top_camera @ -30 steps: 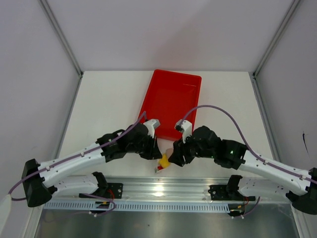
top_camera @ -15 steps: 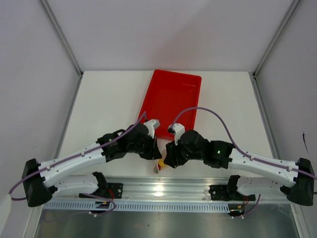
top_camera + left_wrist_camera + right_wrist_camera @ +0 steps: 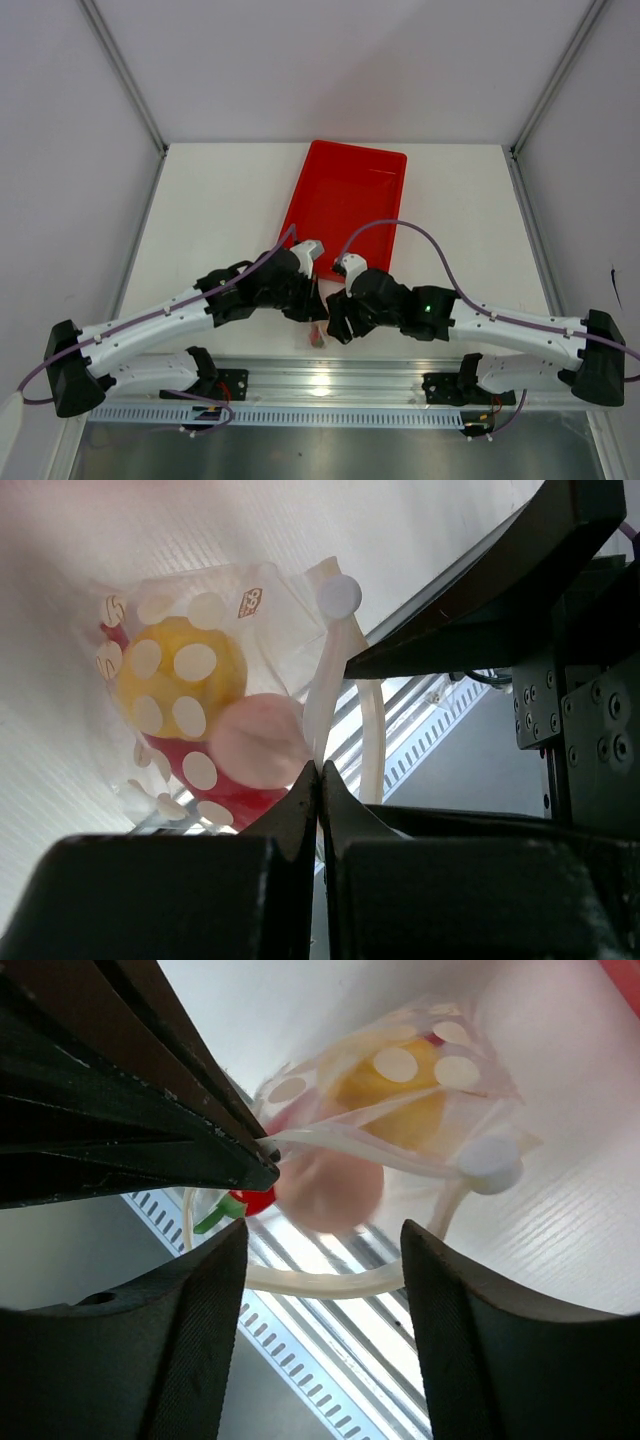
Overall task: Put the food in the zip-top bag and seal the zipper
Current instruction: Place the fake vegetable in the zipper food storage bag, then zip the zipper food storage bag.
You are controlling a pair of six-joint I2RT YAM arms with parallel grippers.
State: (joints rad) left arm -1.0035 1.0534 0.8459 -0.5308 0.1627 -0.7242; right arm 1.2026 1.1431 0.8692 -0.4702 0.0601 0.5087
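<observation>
Left gripper (image 3: 320, 772): fingers pressed together, pinching zip-top bag (image 3: 262, 600) at white zipper strip (image 3: 332, 680). Bag at table (image 3: 200, 220) near edge, mid-width; holds yellow fruit (image 3: 172, 685), pink ball (image 3: 258, 742), red chili (image 3: 228, 798). Right gripper (image 3: 322, 1235): fingers parted, gripping nothing, bag seen between them.

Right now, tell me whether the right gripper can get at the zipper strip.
Likely yes: the right gripper is open, the zipper strip ahead of its gap. The left gripper, shut on the edge of the zip-top bag, blocks only one end.
</observation>
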